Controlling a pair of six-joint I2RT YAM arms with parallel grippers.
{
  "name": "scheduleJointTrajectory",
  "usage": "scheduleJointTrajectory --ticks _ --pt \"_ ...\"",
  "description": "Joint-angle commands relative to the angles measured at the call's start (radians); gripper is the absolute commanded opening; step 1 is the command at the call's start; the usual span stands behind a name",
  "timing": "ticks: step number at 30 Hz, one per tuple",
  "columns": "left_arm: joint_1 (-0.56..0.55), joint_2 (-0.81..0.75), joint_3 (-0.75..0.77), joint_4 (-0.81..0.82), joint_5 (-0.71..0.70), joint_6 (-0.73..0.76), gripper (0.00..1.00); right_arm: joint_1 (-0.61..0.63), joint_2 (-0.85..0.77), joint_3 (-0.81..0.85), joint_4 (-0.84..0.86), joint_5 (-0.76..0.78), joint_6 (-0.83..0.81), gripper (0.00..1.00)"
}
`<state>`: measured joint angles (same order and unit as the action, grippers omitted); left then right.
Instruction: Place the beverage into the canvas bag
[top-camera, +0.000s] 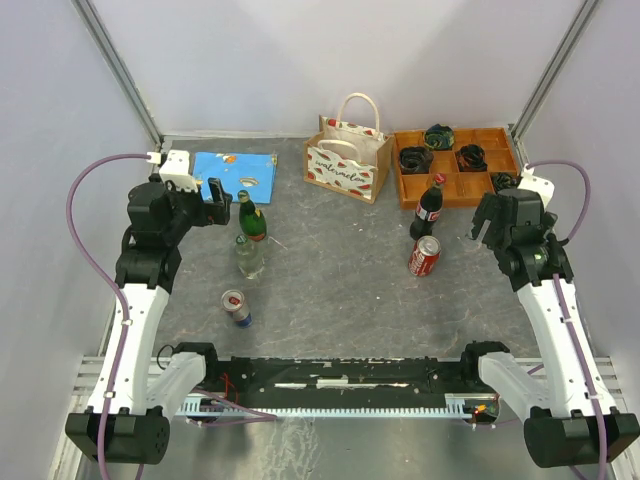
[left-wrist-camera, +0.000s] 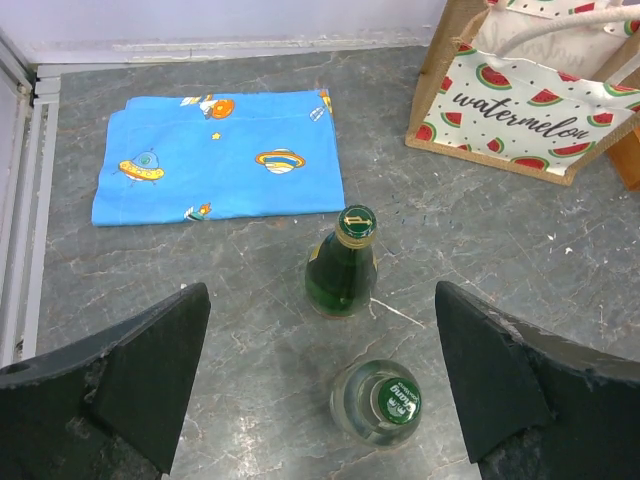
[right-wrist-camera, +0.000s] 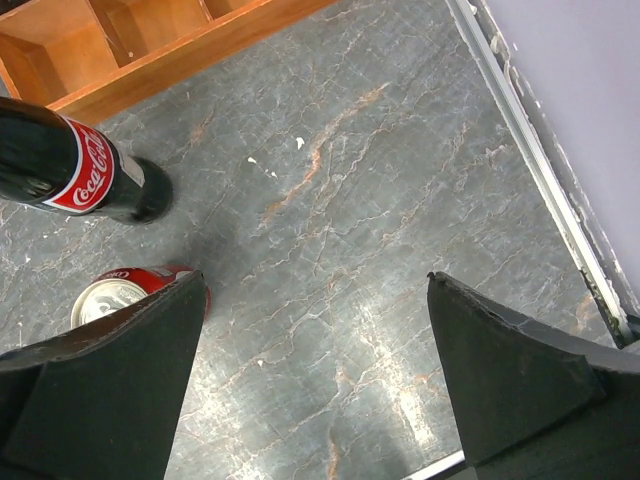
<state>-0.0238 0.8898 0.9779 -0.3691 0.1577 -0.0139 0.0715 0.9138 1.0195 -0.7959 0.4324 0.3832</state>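
Black left gripper and right gripper, both spread, empty; dark green glass bottle beside clear green-capped bottle: grasping either may topple its neighbour, short of tan canvas bag.

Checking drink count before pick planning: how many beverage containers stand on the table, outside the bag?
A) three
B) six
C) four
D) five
D: the green bottle, clear bottle, blue-silver can, cola bottle and cola can all stand on the table.
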Motion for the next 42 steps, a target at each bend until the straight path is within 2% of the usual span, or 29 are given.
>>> scheduleJointTrajectory --ticks 1,5,10,15,19,24,28,33,42 --pt "-0.005 -0.014 0.036 -0.008 -0.008 -0.042 1.0 -0.004 -0.032 -0.009 0.01 0.035 0.019 0.99" --pt "-0.005 -0.002 0.045 -0.002 0.022 -0.056 0.99 -0.005 -0.035 0.001 -0.008 0.006 -0.028 0.99" --pt "-0.007 0.132 0.15 0.035 0.057 -0.147 0.98 -0.005 -0.017 0.036 -0.061 -0.065 -0.078 0.99" --pt "-0.027 0.408 0.388 0.097 0.106 -0.369 0.95 -0.006 -0.02 0.068 -0.106 -0.078 -0.057 0.99" --pt "-0.082 0.633 0.591 0.159 0.112 -0.48 0.93 -0.004 -0.055 0.089 -0.144 -0.094 -0.052 0.99" --pt "-0.142 0.907 0.861 0.162 0.121 -0.609 0.9 -0.004 -0.127 0.099 -0.193 -0.101 -0.043 0.99" --pt "-0.174 1.09 1.011 0.156 0.087 -0.743 0.88 -0.004 -0.165 0.115 -0.258 -0.092 -0.015 0.99" --pt "-0.203 1.209 1.086 0.124 0.01 -0.813 0.86 -0.004 -0.191 0.135 -0.324 -0.091 0.025 0.99" --pt "-0.275 1.275 1.046 0.12 -0.02 -0.863 0.84 -0.005 -0.212 0.164 -0.389 -0.076 0.044 0.99"
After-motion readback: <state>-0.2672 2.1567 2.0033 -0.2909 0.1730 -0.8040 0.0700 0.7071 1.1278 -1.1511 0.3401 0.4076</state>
